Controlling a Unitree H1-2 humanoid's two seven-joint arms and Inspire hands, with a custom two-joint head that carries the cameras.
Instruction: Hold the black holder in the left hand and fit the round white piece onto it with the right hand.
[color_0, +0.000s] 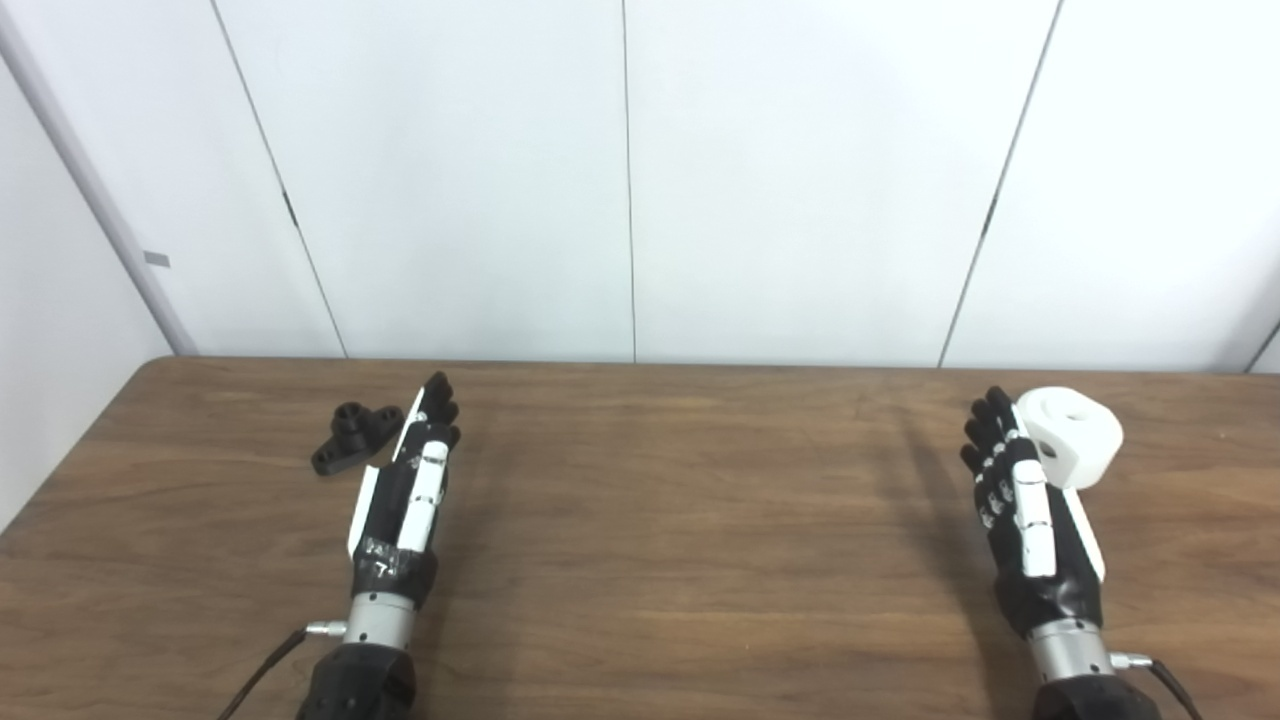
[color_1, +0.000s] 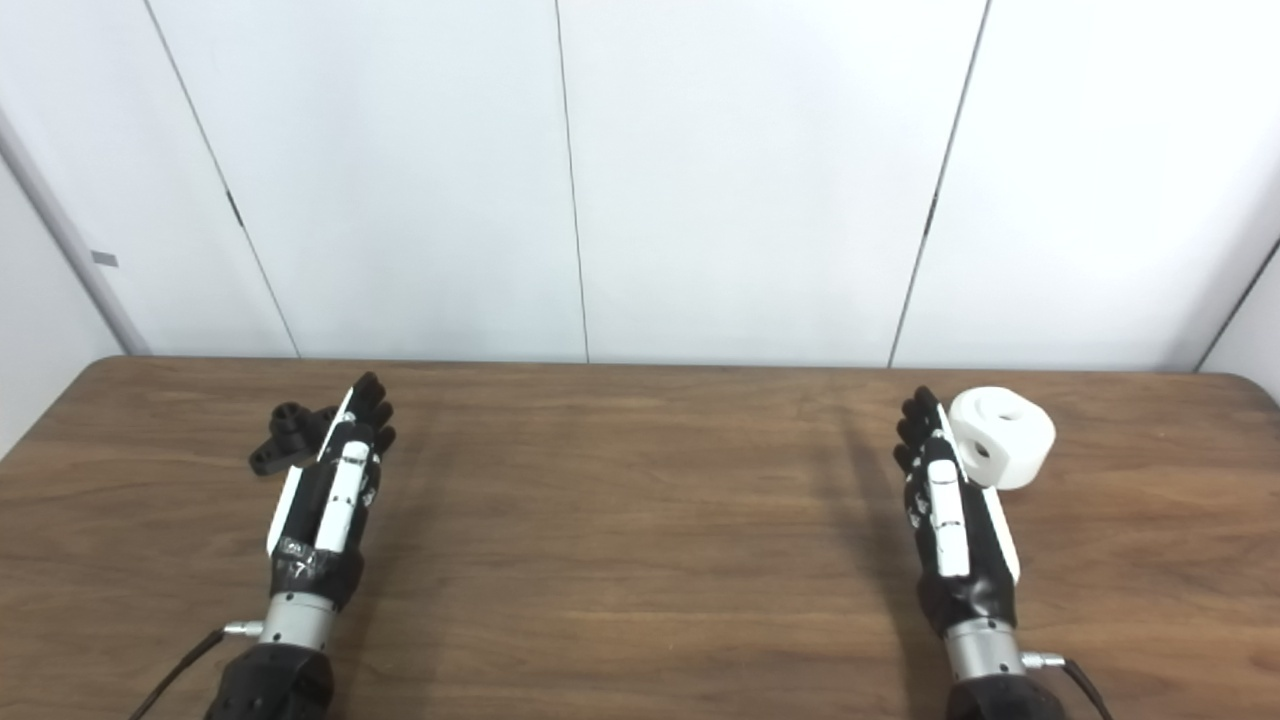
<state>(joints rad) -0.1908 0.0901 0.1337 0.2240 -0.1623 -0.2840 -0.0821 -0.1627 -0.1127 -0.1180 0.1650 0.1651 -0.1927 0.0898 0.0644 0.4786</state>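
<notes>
The black holder (color_0: 352, 433) lies on the brown table (color_0: 700, 520) at the far left, a flat bar with a raised round socket. My left hand (color_0: 412, 487) is open, fingers stretched forward, just right of the holder and beside it. The round white piece (color_0: 1072, 436), a thick ring with a hole on top and one in its side, stands at the far right. My right hand (color_0: 1022, 500) is open, fingers straight, right beside the white piece on its left. Neither hand holds anything.
White wall panels (color_0: 630, 180) stand behind the table's far edge. The table's left edge runs well away from the holder. Bare wood lies between the two hands.
</notes>
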